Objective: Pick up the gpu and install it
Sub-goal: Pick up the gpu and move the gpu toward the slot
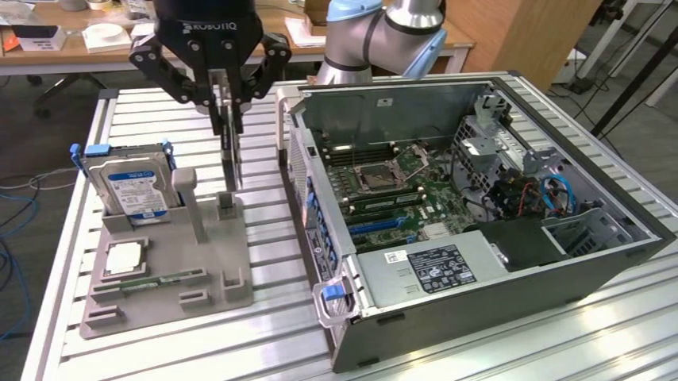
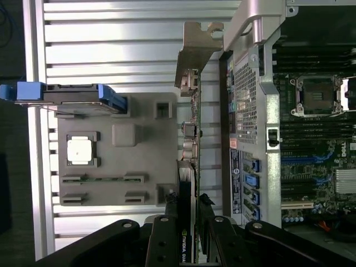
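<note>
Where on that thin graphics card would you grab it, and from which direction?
By its upper long edge, coming straight down from above. The gpu stands on edge, thin and flat, so a pinch across its two broad faces suits it, away from the metal bracket at one end. The gripper grips it just that way, at the grey holder's edge.

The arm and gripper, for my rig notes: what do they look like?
The arm is built of silver-grey tubes with light blue caps at the joints. The gripper is black, with white ROBOTIQ lettering on its body, and its fingers are black jointed links fastened by round pins.
</note>
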`<move>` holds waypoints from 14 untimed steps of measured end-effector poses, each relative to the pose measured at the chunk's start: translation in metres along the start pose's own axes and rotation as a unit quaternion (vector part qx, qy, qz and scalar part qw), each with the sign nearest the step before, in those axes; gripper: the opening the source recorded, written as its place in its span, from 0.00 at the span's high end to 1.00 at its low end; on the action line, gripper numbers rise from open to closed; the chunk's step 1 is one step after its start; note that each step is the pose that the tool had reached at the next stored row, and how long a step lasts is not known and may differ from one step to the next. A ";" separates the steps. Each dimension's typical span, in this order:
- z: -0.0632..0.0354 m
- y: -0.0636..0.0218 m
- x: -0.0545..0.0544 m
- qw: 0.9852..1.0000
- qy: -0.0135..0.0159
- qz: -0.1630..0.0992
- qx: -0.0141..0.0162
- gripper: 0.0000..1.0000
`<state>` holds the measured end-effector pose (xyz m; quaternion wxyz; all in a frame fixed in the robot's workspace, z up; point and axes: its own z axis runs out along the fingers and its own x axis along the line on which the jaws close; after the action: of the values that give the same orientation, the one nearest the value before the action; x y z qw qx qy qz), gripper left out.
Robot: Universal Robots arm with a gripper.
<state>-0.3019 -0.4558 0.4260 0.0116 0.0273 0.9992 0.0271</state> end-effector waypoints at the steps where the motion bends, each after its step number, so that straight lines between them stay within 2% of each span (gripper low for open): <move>1: 0.0000 0.0001 -0.001 1.000 0.000 0.000 0.000 0.74; 14: 0.0003 0.0007 -0.013 1.000 0.000 0.000 0.000 0.74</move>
<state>-0.2884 -0.4558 0.4260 0.0116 0.0273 0.9992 0.0271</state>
